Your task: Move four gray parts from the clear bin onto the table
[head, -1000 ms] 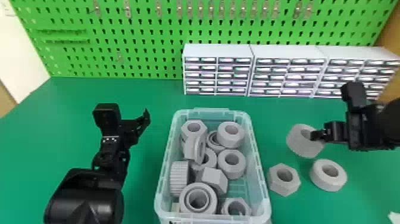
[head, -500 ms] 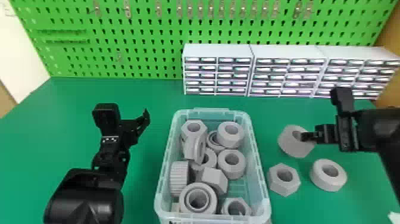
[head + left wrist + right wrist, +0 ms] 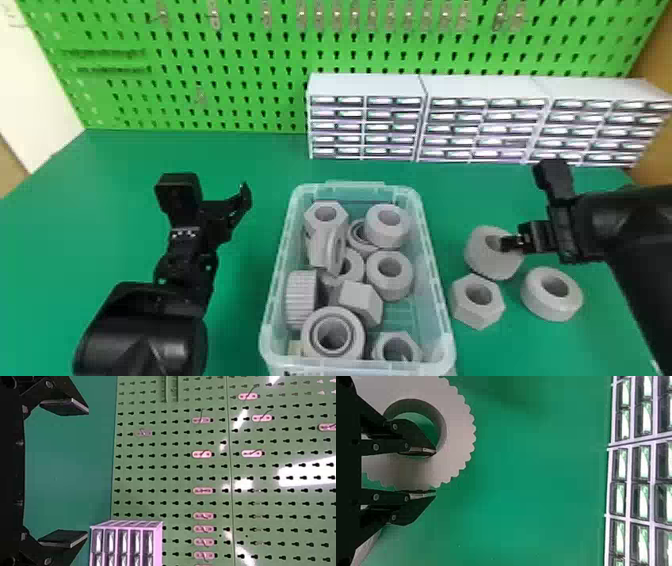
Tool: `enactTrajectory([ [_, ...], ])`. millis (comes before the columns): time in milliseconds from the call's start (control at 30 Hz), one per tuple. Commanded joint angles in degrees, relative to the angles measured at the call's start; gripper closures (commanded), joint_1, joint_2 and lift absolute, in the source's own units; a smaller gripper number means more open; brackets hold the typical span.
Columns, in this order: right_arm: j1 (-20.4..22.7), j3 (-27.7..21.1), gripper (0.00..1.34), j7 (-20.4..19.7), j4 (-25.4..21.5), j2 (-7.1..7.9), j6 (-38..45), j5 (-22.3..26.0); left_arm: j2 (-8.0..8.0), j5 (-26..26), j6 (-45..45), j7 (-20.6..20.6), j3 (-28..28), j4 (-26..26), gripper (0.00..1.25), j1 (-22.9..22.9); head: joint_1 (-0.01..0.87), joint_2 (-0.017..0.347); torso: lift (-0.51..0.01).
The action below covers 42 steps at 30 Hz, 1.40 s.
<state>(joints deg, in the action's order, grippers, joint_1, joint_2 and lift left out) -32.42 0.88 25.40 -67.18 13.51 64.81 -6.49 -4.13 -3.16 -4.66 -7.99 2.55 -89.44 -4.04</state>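
My right gripper (image 3: 511, 243) is at the right of the clear bin (image 3: 358, 184), shut on the wall of a ribbed gray part (image 3: 482, 254). In the right wrist view, the right gripper (image 3: 435, 472) has one finger inside the hole of the ribbed part (image 3: 453, 439) and the other against its outer edge. Whether this part touches the table cannot be told. A gray hex nut (image 3: 465, 302) and a gray ring (image 3: 540, 303) lie on the table nearby. Several gray parts fill the bin. Left of it my left gripper (image 3: 242, 200) stays parked; in its wrist view the left gripper (image 3: 87, 473) stands open.
White drawer cabinets (image 3: 366, 86) stand along the back of the green table (image 3: 120, 160), before a green pegboard (image 3: 225, 75). Bare table lies between the left arm and the bin, and in front of the cabinets.
My right gripper has moved down, carrying the ribbed gray part with it. The left arm has kept still.
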Motion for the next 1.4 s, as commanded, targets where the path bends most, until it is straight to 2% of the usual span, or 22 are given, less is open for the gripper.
enactTrajectory([
  [0,-0.1,0.5,0.96,0.0,0.7,-0.15,-0.1,-0.1,0.00,0.0,0.0,0.0,0.0,0.0,0.18,-0.1,0.693,0.072,-0.052],
  [1167,0.3,1.7,0.95,0.3,4.2,-0.15,-2.0,-1.2,0.00,-0.2,0.1,0.0,-0.1,0.1,0.18,-0.3,0.693,0.072,-0.052],
  [1233,0.3,1.8,0.89,0.4,4.2,-0.15,-1.9,-1.3,0.00,-0.2,0.1,0.0,-0.1,0.1,0.18,-0.3,0.693,0.072,-0.052],
  [1367,0.3,1.7,0.61,0.5,4.2,-0.15,-1.5,-1.4,0.00,-0.2,0.1,0.0,-0.1,0.1,0.18,-0.2,0.693,0.072,-0.052],
])
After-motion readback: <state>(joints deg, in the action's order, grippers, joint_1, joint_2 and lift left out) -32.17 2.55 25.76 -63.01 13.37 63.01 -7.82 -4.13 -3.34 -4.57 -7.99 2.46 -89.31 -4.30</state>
